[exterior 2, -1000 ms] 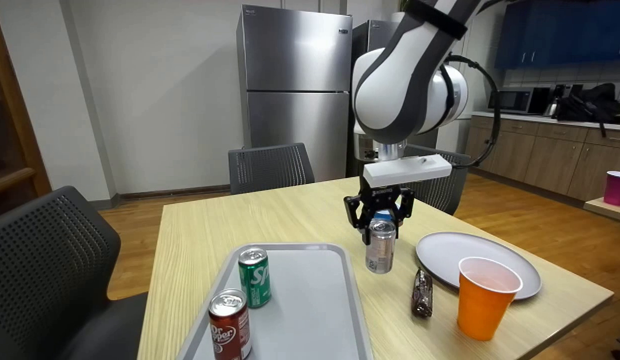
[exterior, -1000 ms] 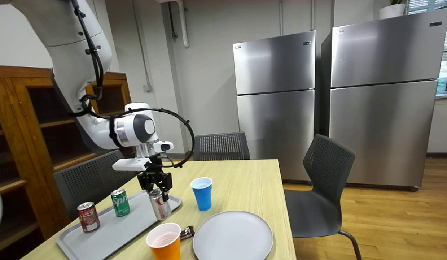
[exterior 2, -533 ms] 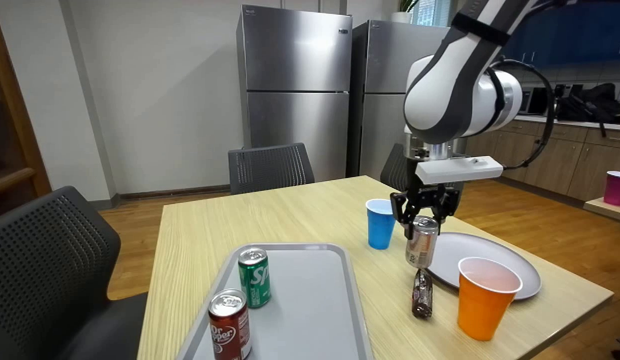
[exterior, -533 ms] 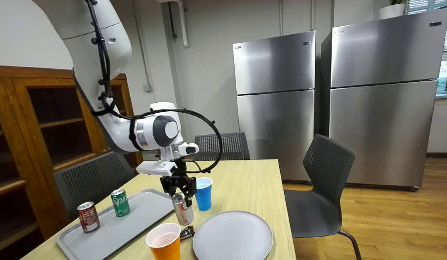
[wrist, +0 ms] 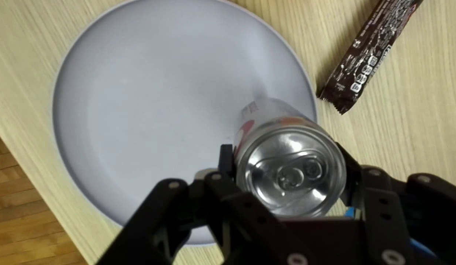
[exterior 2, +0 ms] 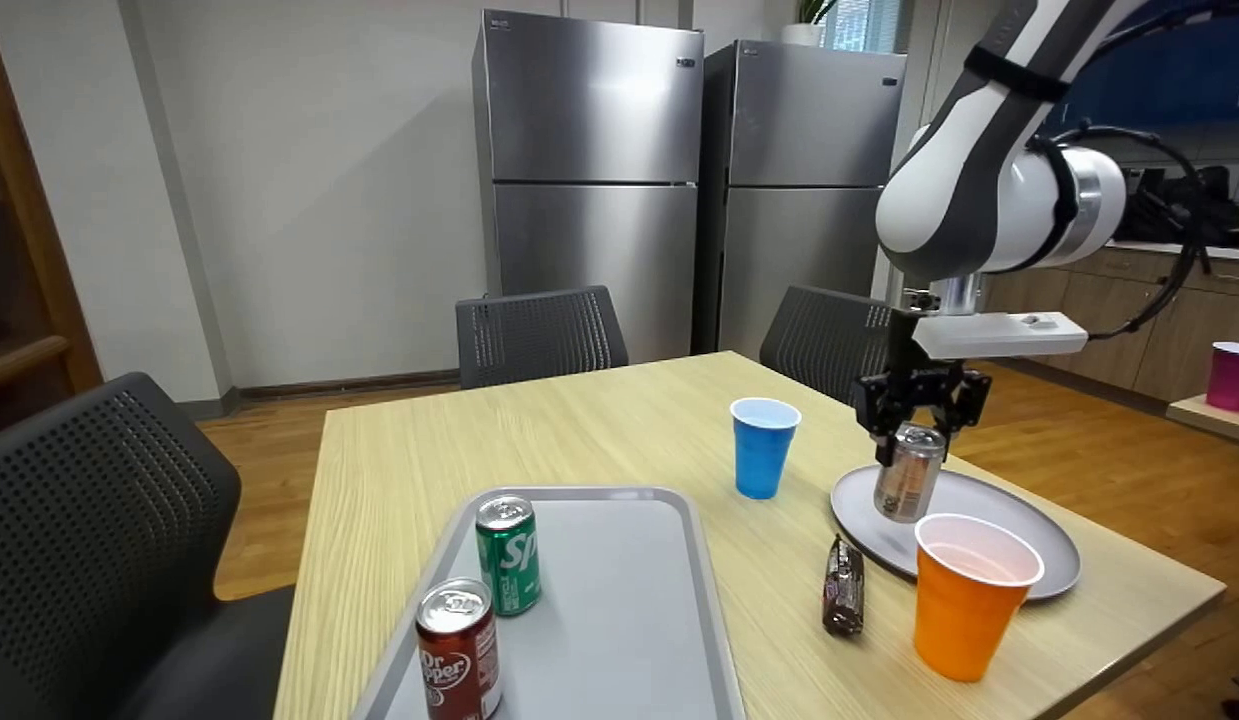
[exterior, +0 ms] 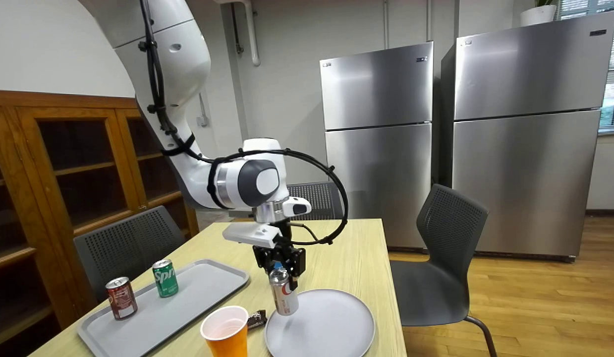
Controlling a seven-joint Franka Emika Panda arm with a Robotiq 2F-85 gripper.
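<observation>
Observed gripper (wrist: 287,169) clamped on silver can (exterior 2: 910,475), pinching opposite sides near the top. Found silver can over plate (wrist: 158,92), close to the rim, in all three views. Saw can held above plate, not resting on it. Noted bar (exterior 2: 843,590) just beside plate, orange cup (exterior 2: 971,610) near both. Saw blue cup (exterior 2: 762,452) standing apart from plate. Marked Sprite (exterior 2: 509,560) and Dr Pepper (exterior 2: 459,655) upright on tray (exterior 2: 619,620), well apart from gripper.
</observation>
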